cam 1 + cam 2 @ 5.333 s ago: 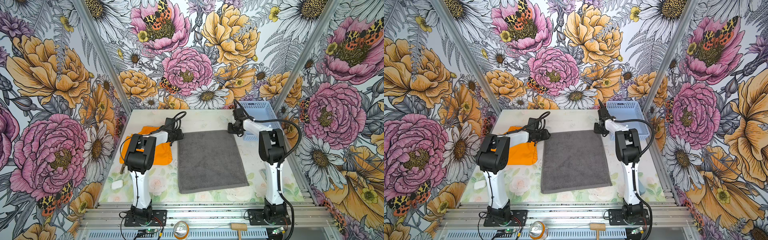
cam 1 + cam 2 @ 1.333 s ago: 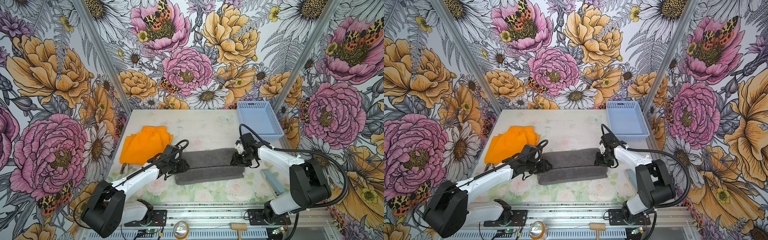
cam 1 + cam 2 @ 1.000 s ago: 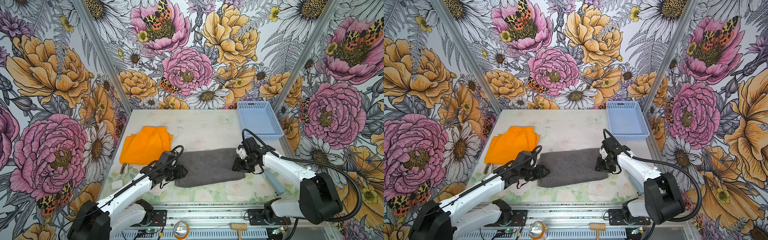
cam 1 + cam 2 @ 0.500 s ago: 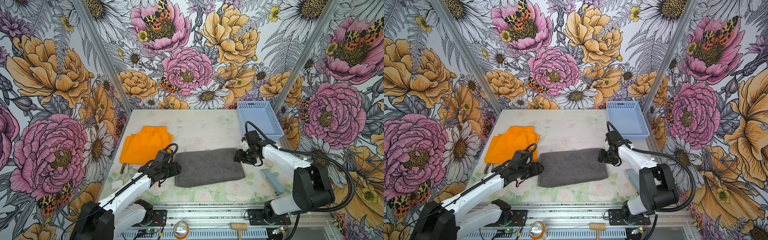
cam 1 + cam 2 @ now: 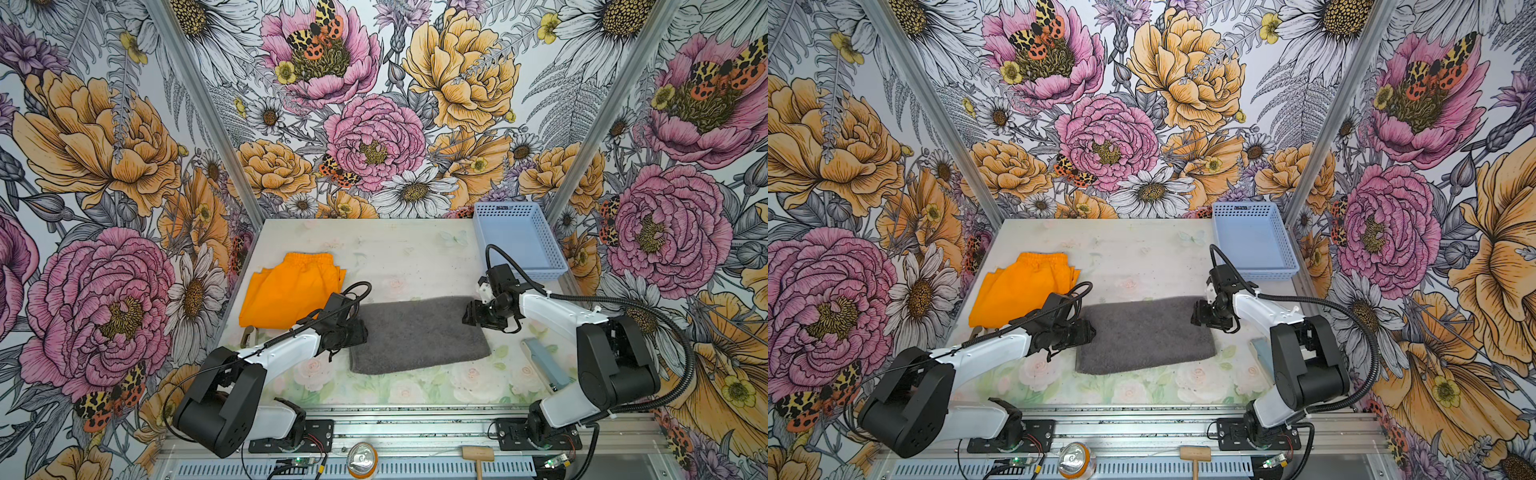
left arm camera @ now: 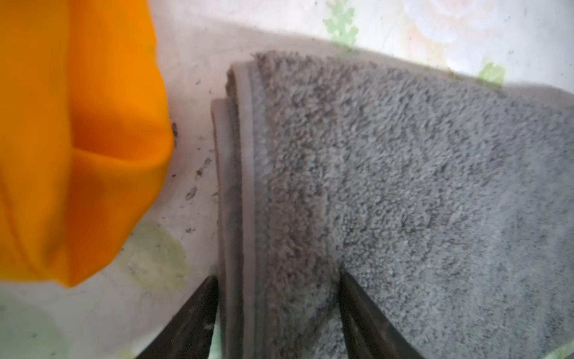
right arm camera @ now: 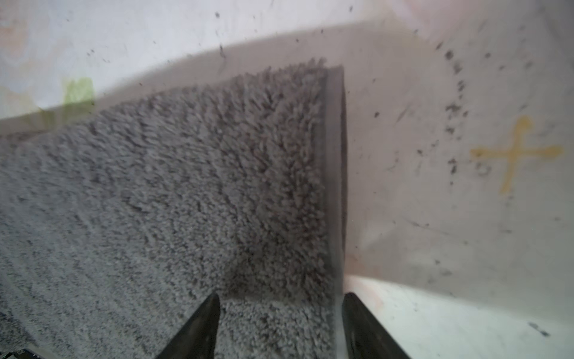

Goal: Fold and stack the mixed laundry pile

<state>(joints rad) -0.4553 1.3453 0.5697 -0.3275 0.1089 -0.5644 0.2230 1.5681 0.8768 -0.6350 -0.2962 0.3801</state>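
Note:
The dark grey towel (image 5: 417,334) (image 5: 1144,332) lies folded in half, flat on the table's middle. My left gripper (image 5: 359,332) (image 5: 1088,330) (image 6: 278,275) is open, its fingers straddling the towel's hemmed left edge (image 6: 245,186). At the opposite side my right gripper (image 5: 467,318) (image 5: 1196,316) (image 7: 281,294) is open over the towel's right edge (image 7: 334,174). The orange shorts (image 5: 291,291) (image 5: 1021,291) (image 6: 77,140) lie flat at the back left, just apart from the towel.
A pale blue perforated basket (image 5: 536,274) (image 5: 1273,272) stands at the back right corner. A blue-grey flat object (image 5: 542,361) lies near the right arm's base. A small tool (image 5: 248,334) lies by the left wall. A yellow cross (image 7: 515,152) marks the table.
Both grippers have opened wider and let go of the towel, which now rests folded. Both have moved from the towel's back corners to its side edges.

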